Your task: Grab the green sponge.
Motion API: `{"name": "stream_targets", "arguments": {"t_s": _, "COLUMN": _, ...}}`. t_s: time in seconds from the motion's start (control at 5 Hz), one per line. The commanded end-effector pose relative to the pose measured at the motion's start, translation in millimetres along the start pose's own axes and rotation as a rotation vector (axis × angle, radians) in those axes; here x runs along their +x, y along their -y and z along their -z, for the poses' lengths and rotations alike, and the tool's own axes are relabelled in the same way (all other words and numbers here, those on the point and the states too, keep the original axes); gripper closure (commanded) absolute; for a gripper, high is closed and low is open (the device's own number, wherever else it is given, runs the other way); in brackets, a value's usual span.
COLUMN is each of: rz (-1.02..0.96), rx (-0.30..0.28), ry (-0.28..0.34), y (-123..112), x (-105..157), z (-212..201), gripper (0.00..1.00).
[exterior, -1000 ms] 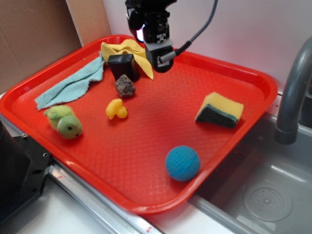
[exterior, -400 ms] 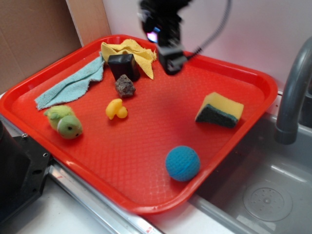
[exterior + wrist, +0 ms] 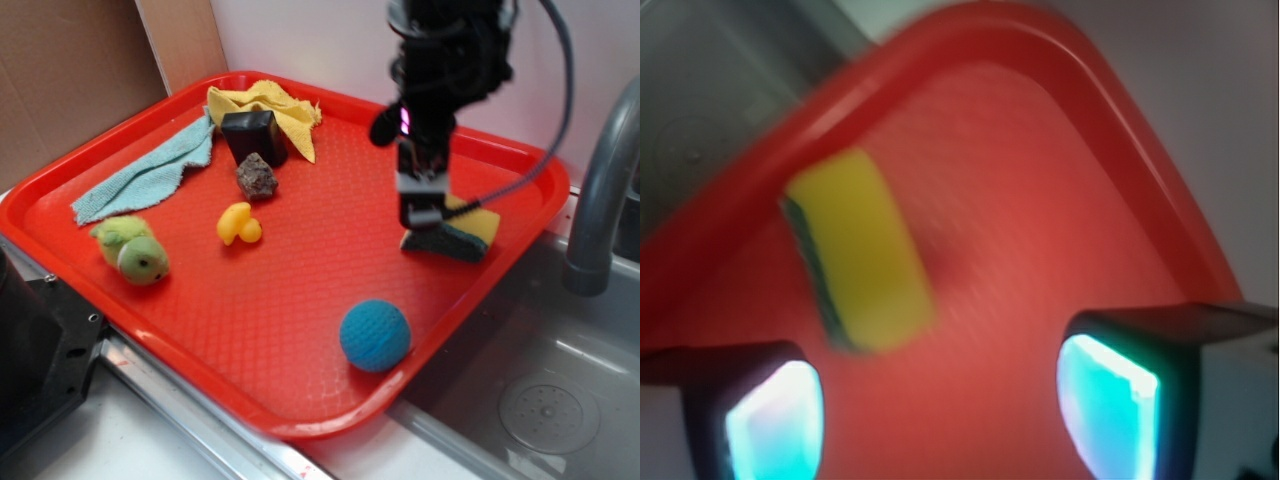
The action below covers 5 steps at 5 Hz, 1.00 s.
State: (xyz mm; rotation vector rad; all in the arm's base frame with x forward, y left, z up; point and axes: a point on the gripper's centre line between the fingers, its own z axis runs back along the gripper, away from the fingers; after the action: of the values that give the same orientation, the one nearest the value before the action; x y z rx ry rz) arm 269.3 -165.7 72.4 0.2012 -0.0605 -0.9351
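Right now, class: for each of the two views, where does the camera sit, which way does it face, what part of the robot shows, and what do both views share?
Exterior: sits high off the red tray's front corner, looking down across it toward the wall; shows the arm and gripper above the green sponge.
Wrist: rides on the gripper, looking down past its two fingertips at the tray.
Shared: green sponge, tray, gripper.
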Motion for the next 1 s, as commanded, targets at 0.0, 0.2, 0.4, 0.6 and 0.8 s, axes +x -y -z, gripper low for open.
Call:
{"name": "stream_targets", "arguments": {"t_s": 0.0, "rz": 0.099, "rx": -0.036, "ry": 0.099, "y": 2, "x": 27, "z": 17, "gripper": 0.00}}
{"name": "stream_targets", "arguments": {"t_s": 0.2, "rz": 0.090, "rx": -0.051, "ry": 0.057, "y": -1, "x": 22, "z": 26, "gripper": 0.00}}
{"name": "stream_targets", "arguments": {"t_s": 0.4, "rz": 0.034, "rx": -0.073, "ry": 0.049, "y": -14, "x": 10, "z": 33, "gripper": 0.00}}
{"name": "stream_targets", "arguments": {"t_s": 0.6, "rz": -0.019, "rx": -0.097, "ry": 0.038, "y": -22, "x": 2, "z": 35, "gripper": 1.00}}
{"name": "stream_targets", "arguments": {"t_s": 0.8, "rz": -0.066, "rx": -0.088, "ry": 0.064, "y": -21, "x": -8, "z": 19, "gripper": 1.00}}
